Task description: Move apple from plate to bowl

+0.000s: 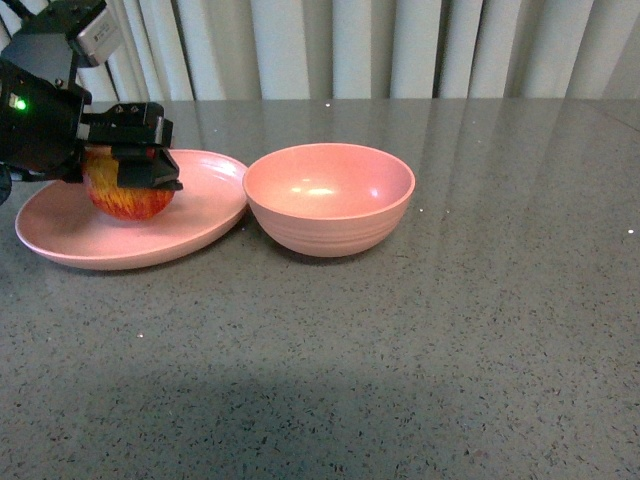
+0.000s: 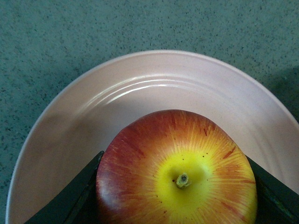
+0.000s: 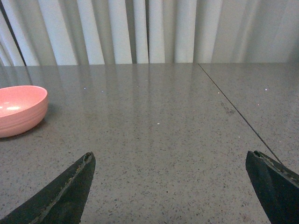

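Front view: the left claw [image 1: 140, 165] is clenched on the apple [image 1: 125, 200], which rests near the middle of the plate [image 1: 205, 195]. The bowl [image 1: 330, 200] stands just beside the plate at its 3 o'clock, on the grey speckled surface [image 1: 420, 380]. Left wrist view: dark fingers [image 2: 70, 196] flank the apple, stem up. Right wrist view: the right claw [image 3: 169, 158] is released, spread wide above the surface.

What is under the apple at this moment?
The plate is under the apple, which the left gripper grips from both sides. The apple covers its own underside, so contact with the plate cannot be seen.
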Tool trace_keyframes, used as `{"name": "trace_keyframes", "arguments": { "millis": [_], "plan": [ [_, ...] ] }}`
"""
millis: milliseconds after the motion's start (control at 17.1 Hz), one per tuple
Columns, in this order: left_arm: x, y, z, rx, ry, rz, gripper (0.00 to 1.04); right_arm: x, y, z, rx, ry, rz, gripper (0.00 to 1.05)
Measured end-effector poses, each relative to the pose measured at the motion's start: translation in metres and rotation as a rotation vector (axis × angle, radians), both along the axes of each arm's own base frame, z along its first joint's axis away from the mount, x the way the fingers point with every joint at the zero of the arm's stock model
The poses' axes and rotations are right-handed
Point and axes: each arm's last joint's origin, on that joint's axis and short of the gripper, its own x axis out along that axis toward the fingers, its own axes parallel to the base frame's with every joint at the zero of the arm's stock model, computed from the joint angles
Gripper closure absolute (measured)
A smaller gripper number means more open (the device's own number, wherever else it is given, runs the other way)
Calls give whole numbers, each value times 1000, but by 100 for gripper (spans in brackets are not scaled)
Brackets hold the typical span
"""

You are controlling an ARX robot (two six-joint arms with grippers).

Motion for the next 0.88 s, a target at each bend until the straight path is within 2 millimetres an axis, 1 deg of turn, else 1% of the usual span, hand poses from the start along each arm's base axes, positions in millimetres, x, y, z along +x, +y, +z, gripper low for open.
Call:
{"name": "trace_keyframes", "arguments": {
  "millis": [117, 234, 293, 351, 468, 585, 702, 819, 878],
  "plan": [
    [-5, 0, 16, 2, -33, -6, 34, 0, 0, 0, 0, 0, 0, 7],
    [-9, -3, 47, -10, -115, -21, 34, 0, 0, 0, 0, 0, 0, 7],
    [-12, -8, 58, -13, -144, -36, 34, 0, 0, 0, 0, 0, 0, 7],
    [-17, -18, 69, -18, -171, -63, 34, 0, 0, 0, 0, 0, 0, 7],
    [-25, -44, 83, -24, -210, -142, 34, 0, 0, 0, 0, 0, 0, 7],
    [-31, -70, 86, -23, -217, -213, 34, 0, 0, 0, 0, 0, 0, 7],
    [-35, -95, 83, -21, -216, -273, 34, 0, 0, 0, 0, 0, 0, 7],
    [-35, -112, 71, -14, -190, -308, 34, 0, 0, 0, 0, 0, 0, 7],
    [-33, -117, 65, -9, -173, -315, 34, 0, 0, 0, 0, 0, 0, 7]
  ]
}}
